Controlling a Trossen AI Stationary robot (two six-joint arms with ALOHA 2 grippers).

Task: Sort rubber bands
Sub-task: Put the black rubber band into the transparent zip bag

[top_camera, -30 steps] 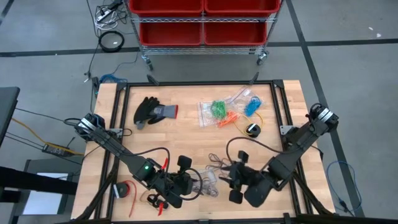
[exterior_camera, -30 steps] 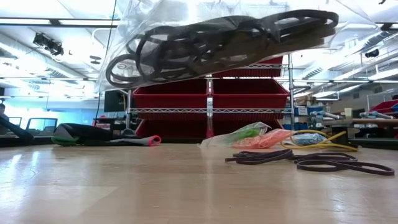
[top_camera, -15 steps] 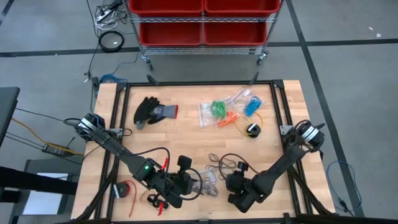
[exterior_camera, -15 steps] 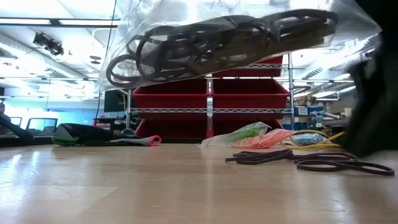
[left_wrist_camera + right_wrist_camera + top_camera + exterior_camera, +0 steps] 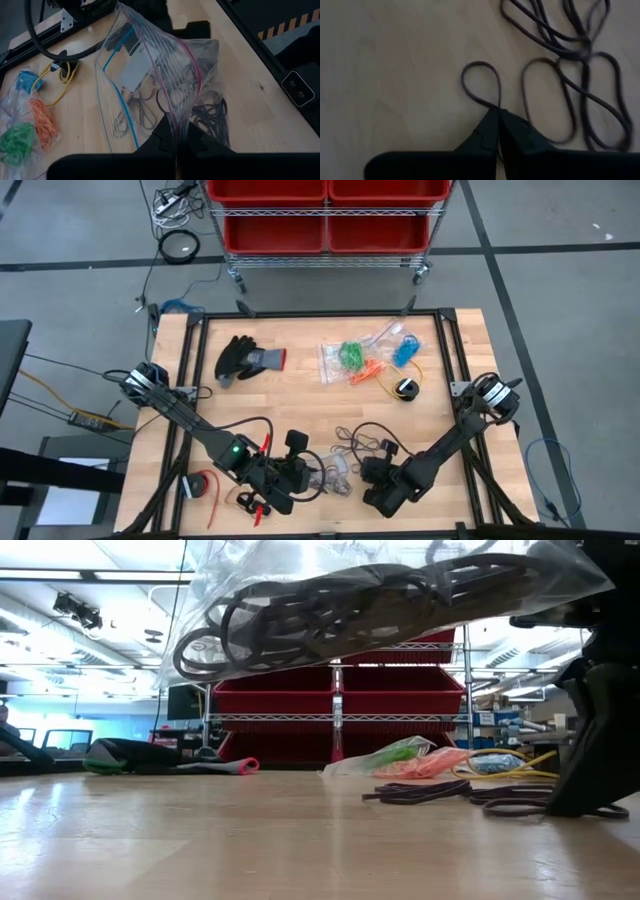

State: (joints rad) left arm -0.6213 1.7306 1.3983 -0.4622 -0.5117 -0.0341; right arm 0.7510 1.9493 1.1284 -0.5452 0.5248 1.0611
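From above, a wooden table point(image 5: 300, 395) is seen with both arms bent low at its near edge. The left gripper point(image 5: 300, 476) is shut on a clear bag point(image 5: 335, 475). The right gripper point(image 5: 372, 470) is pressed down just beside some black bands point(image 5: 352, 442) that lie loose on the wood. Far across the table, small bags of green bands point(image 5: 350, 356), orange bands point(image 5: 367, 369) and blue bands point(image 5: 405, 350) are laid close together. A black glove point(image 5: 245, 358) is seen well apart from them, and a yellow cable point(image 5: 395, 385) beside them.

From table height, the clear bag point(image 5: 380, 595) is held up in the air, and many black bands are packed inside it. Loose black bands point(image 5: 440, 794) are spread flat on the wood. The right gripper point(image 5: 595, 755) is set down on them.

From the left wrist, the bag's point(image 5: 160, 85) top edge is pinched between the closed left fingers point(image 5: 162, 142). Black bands point(image 5: 150, 107) are seen through the plastic.

From the right wrist, the right fingers point(image 5: 492, 132) are closed together on one thin black band point(image 5: 480, 82). More loose bands point(image 5: 575, 70) are lying near it.
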